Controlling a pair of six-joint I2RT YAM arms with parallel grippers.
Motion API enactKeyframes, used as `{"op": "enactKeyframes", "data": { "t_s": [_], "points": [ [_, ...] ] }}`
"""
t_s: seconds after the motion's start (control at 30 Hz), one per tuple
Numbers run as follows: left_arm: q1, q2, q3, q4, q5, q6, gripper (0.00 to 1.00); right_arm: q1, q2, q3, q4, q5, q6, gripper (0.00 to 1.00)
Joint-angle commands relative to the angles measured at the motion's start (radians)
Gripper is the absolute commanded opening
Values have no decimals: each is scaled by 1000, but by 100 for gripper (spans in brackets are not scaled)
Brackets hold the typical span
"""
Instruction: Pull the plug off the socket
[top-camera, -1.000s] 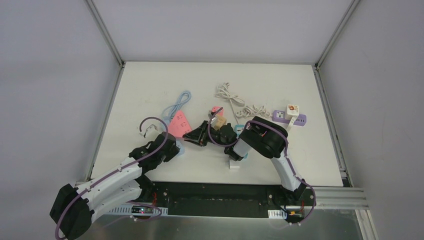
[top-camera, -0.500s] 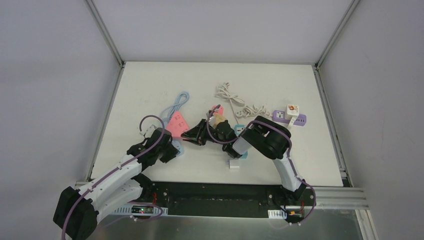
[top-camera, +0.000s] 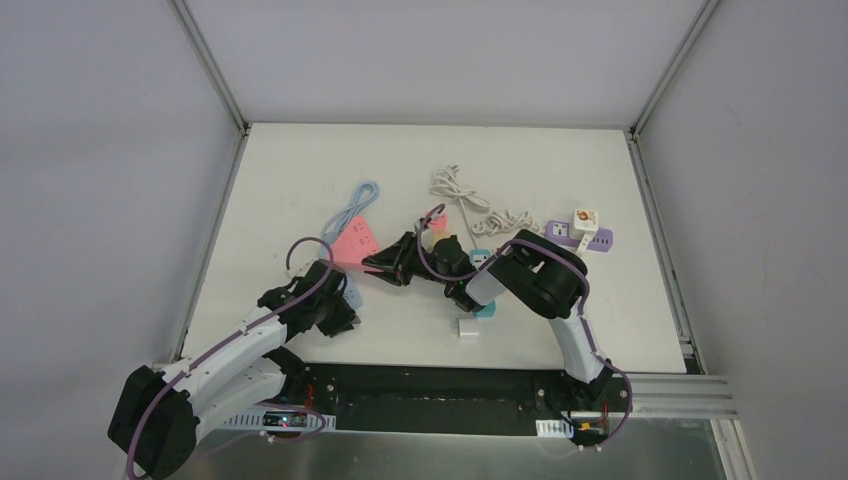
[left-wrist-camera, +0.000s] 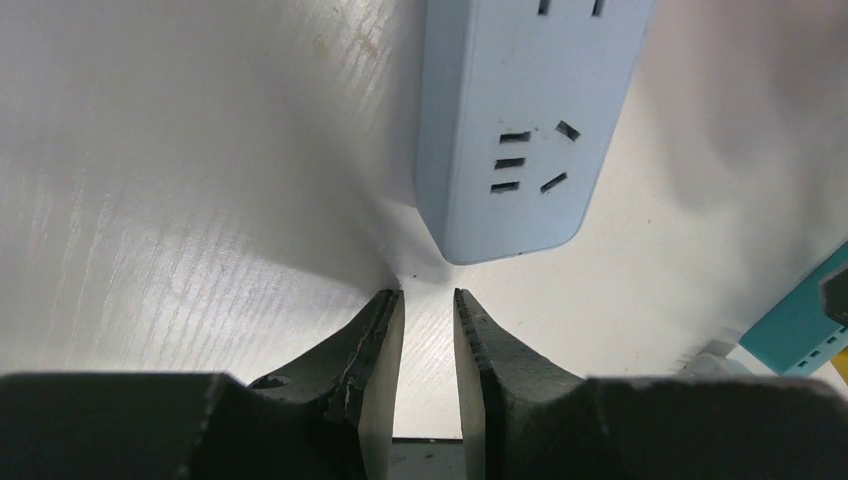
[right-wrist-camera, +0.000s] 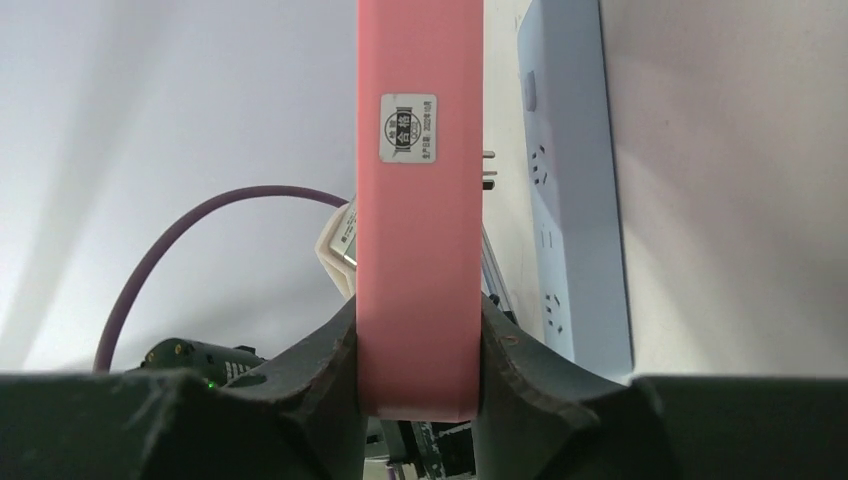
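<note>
Grip status: right holds the strip, left is empty

Right pincer (right-wrist-camera: 419, 322) is pinching a flat pink plastic power strip (right-wrist-camera: 420, 230) across its thickness. The strip is lifted off the white desk (left-wrist-camera: 150, 200) and held roughly level with its sockets up. The wrist view shows its labelled narrow edge, so the socket face points away from that camera. My read is that I'm holding the body up and steady so the other arm has something rigid to pull against.

Left pincer (left-wrist-camera: 428, 300) is almost pressed together. Only a slim gap is left, with nothing in it. It hangs low over the desk, just short of the rounded end of a pale blue plastic power strip (left-wrist-camera: 510, 130) lying flat with its sockets up. A teal plastic block (left-wrist-camera: 800, 322) shows at the right edge of that view.

Plug location: I can't make out a plug on the pink strip. It is too small in the top view, and its face is hidden from the wrist. The only plug I can clearly see seated is a white cube-shaped plug (top-camera: 585, 218) on a purple plastic power strip (top-camera: 600, 240). That one is well off to my right, and neither arm is near it.

Judgement: a plug has not been gripped yet. The left pincer needs to spread before it can take hold of one.
</note>
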Motion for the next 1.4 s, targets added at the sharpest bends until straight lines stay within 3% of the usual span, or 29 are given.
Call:
{"op": "enactKeyframes", "data": {
  "t_s": [0.0,0.2,0.5,0.8,1.03,1.13,1.27,1.37],
  "points": [
    [9,-2,-1,-62,0,36,27,-9,108,-100,-142,58,131,0],
    [10,-55,32,-78,-13,63,30,-10,104,-84,-124,43,168,0],
    [10,-141,202,-283,-121,153,38,-18,14,-61,-190,40,108,0],
    [10,-205,323,-427,-281,198,44,-17,-128,-103,-454,209,36,0],
    [10,-208,329,-417,-287,208,49,-17,-120,-89,-575,254,74,0],
    [10,-201,328,-407,-274,213,51,-17,-102,-70,-583,236,76,11],
    [10,-197,331,-406,-273,221,53,-10,-103,-53,-588,218,58,40],
    [10,-198,335,-405,-269,228,54,-7,-121,-41,-602,212,25,56]
  ]
}}
